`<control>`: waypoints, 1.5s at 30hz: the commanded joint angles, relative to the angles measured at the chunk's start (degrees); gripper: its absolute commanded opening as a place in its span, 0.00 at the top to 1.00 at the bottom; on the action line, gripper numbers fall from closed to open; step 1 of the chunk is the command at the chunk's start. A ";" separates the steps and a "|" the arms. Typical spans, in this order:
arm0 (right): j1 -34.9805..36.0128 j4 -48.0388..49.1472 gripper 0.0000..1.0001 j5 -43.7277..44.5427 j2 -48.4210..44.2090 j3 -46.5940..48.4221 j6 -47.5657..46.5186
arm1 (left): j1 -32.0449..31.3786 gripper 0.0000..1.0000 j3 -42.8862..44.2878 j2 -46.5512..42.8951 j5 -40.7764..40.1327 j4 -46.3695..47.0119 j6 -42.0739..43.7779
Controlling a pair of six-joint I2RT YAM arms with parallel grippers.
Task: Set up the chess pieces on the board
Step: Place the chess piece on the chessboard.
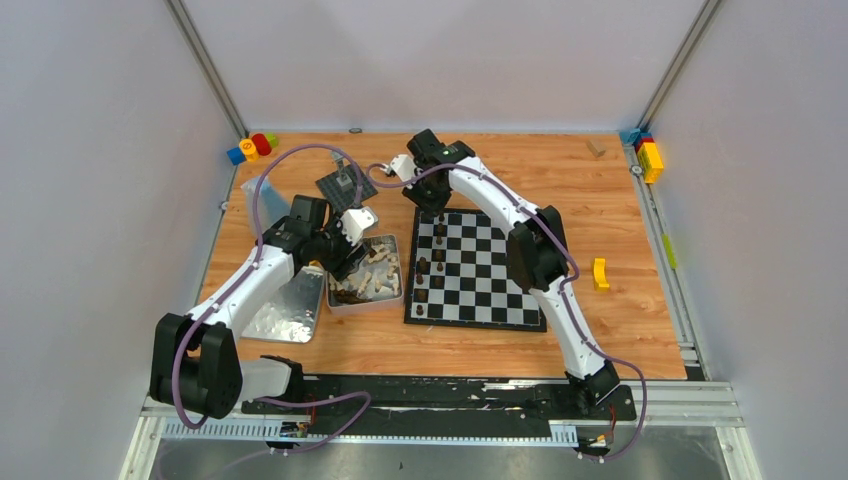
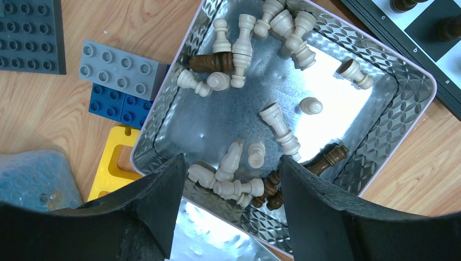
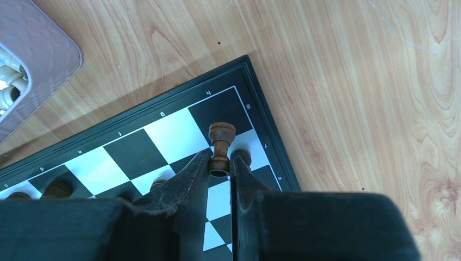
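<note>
One view (R wrist) shows right gripper (image 3: pixel 220 162) pinching dark piece (image 3: pixel 222 134).

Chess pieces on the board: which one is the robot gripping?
The brown piece at the board corner, pinched in the right gripper; the other pieces stand free along the edge.

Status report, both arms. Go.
Over tin, left end effector open above loose pieces. At board corner, right end effector shut on dark piece. No obstruction seen.
</note>
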 commanded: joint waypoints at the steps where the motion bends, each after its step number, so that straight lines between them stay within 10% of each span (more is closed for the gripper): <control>1: 0.54 0.25 0.93 1.13 0.88 2.29 -1.14 | 0.18 0.28 1.12 -1.10 0.31 1.59 -0.83; 45: 1.74 0.77 0.77 3.54 0.80 0.02 -1.81 | 0.16 0.26 0.31 -1.42 0.11 1.85 -0.62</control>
